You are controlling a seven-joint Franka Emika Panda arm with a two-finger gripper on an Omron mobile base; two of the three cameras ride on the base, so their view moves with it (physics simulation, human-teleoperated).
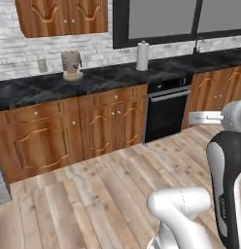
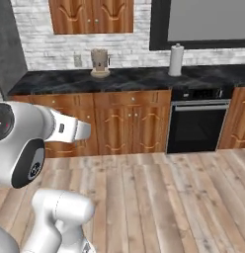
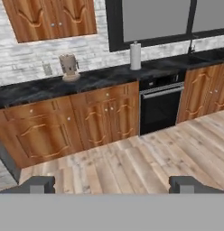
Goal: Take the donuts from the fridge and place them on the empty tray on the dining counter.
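The setting is a domestic kitchen, rendered in simulation. Indicators: a run of brown wooden base cabinets (image 1: 69, 133) under a black marble desk (image 1: 108, 78); matching wall cabinets (image 1: 64, 17) on a pale brick wall; a built-in black oven (image 2: 197, 126); a paper towel roll (image 3: 135, 56) and a small countertop appliance (image 2: 100, 63) on the desk; a dark-framed window (image 3: 154, 20); light wood plank flooring (image 2: 159, 197).

The white arm (image 1: 224, 165) stands folded close over the base, its elbow raised and forearm level. The gripper (image 3: 112, 184) points forward across the room, jaws spread wide apart, holding nothing.
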